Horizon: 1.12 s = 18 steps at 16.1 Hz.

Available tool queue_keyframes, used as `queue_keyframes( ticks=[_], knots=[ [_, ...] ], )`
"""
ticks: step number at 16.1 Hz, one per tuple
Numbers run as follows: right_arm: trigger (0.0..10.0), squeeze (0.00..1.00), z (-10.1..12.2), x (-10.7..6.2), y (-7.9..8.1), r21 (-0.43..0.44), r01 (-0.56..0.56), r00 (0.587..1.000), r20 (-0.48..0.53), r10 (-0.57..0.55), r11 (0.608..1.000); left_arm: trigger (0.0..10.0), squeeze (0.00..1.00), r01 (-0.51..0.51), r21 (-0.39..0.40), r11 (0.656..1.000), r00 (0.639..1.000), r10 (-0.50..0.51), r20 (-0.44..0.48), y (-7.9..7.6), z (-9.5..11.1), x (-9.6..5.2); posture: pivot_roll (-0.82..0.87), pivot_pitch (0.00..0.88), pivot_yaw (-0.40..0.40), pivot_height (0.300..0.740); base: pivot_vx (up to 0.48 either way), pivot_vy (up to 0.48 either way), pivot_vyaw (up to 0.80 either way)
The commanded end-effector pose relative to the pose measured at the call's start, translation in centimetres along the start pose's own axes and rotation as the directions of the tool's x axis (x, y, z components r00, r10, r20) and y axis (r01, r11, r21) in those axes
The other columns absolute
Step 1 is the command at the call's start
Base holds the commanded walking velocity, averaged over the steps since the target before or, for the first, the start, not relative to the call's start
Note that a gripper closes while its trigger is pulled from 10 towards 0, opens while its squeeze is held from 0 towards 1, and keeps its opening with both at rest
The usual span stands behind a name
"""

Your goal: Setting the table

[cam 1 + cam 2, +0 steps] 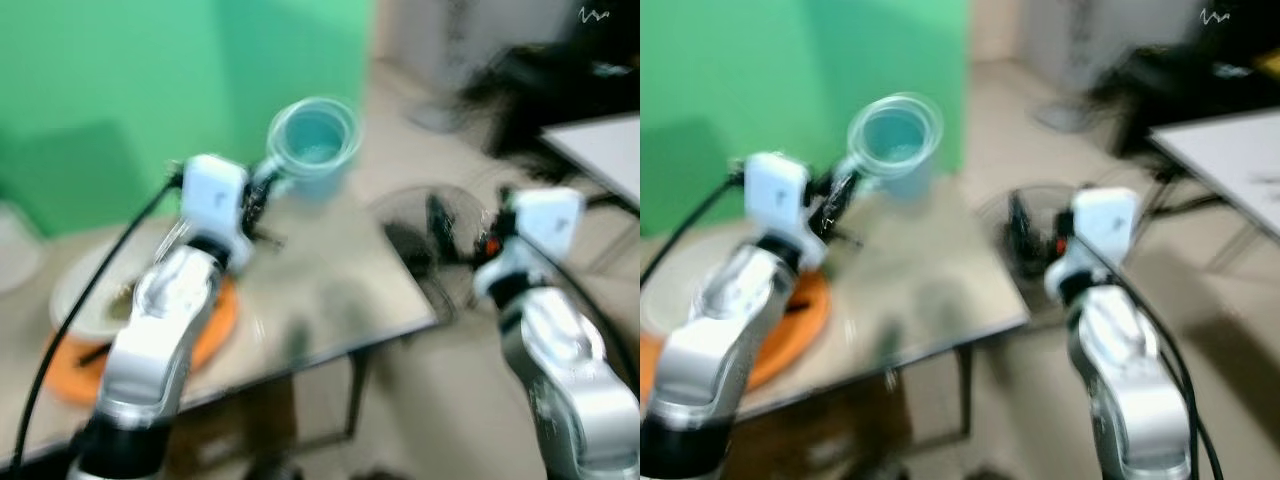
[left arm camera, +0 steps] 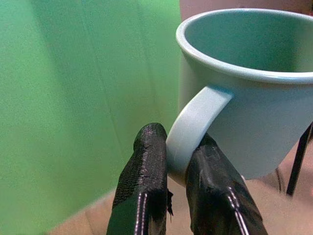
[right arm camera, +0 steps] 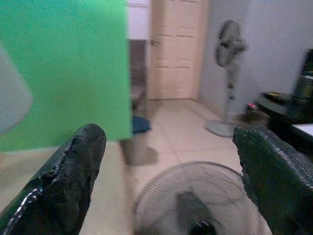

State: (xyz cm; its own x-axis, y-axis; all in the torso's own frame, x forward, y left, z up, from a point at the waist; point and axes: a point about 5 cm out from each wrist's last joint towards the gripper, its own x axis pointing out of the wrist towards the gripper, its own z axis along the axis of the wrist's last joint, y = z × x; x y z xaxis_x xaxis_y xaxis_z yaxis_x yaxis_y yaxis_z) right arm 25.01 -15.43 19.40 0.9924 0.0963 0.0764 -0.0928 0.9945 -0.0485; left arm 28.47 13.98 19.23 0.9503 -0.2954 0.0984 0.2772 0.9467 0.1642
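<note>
Fingers, left: the two black fingers [image 2: 146,191] are closed tight on the handle of a pale teal mug [image 2: 249,93], one on each side of the loop.
Left gripper [image 1: 262,195]: raised above the far part of the counter [image 1: 340,290], in front of the green backdrop [image 1: 150,90].
Mug: held in the air, tilted so its open mouth faces the head camera; it touches nothing but the fingers, and the inside looks bare.
Fingers, right: spread wide apart, with nothing between them; the two black fingers [image 3: 68,181] stand at the edges of the right wrist view.
Right gripper [image 1: 440,225]: off the right edge of the counter, over the floor, just above a round fan [image 3: 195,200] that stands low on the floor.
Counter: pale top on dark legs; near its left end an orange tray [image 1: 215,325] carries a white plate [image 1: 75,290] with something dark on it, too blurred to tell what.
Room: a second, standing fan [image 3: 229,49] near a pale door [image 3: 176,49]; a white table [image 1: 600,145] to the far right.
Blur: both head views are smeared, so small details on the counter cannot be made out.
</note>
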Motion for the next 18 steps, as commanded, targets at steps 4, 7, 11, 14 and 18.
queue_keyframes(
  ticks=[4,7,11,14,18],
  knots=[
    [10.0,0.00,-2.4,-1.1,-1.6,-0.031,0.069,0.990,-0.119,-0.073,0.997,10.0,0.00,0.004,0.005,1.000,0.999,-0.004,-0.054,-0.7,-1.6,-1.5,0.09,0.000,0.024,0.727,0.000,0.000,-0.78],
    [10.0,0.00,-3.0,-1.7,-1.7,-0.026,0.093,0.984,-0.150,-0.096,0.995,10.0,0.00,0.008,0.000,1.000,0.998,-0.008,-0.065,-0.9,-1.9,-2.2,0.10,0.000,0.027,0.727,0.000,0.000,-0.78],
    [10.0,0.00,-3.1,-1.7,-1.5,-0.018,0.086,0.983,-0.164,-0.088,0.996,10.0,0.00,0.034,-0.006,0.999,0.998,-0.034,-0.047,-1.7,-1.4,-2.1,0.12,0.000,0.019,0.727,0.000,0.000,-0.78],
    [10.0,0.00,-3.5,-1.6,-0.7,-0.017,0.047,0.980,-0.190,-0.049,0.999,10.0,0.00,0.049,0.013,0.999,0.997,-0.048,-0.062,-1.9,-1.9,-2.0,0.11,0.000,0.029,0.727,0.000,-0.090,-0.78],
    [10.0,0.00,-3.6,-2.0,-1.1,-0.015,0.070,0.977,-0.199,-0.072,0.997,10.0,0.00,0.066,0.005,0.998,0.996,-0.066,-0.060,-2.2,-1.9,-1.8,0.09,0.000,0.035,0.727,0.000,-0.292,-0.78]
  ],
)
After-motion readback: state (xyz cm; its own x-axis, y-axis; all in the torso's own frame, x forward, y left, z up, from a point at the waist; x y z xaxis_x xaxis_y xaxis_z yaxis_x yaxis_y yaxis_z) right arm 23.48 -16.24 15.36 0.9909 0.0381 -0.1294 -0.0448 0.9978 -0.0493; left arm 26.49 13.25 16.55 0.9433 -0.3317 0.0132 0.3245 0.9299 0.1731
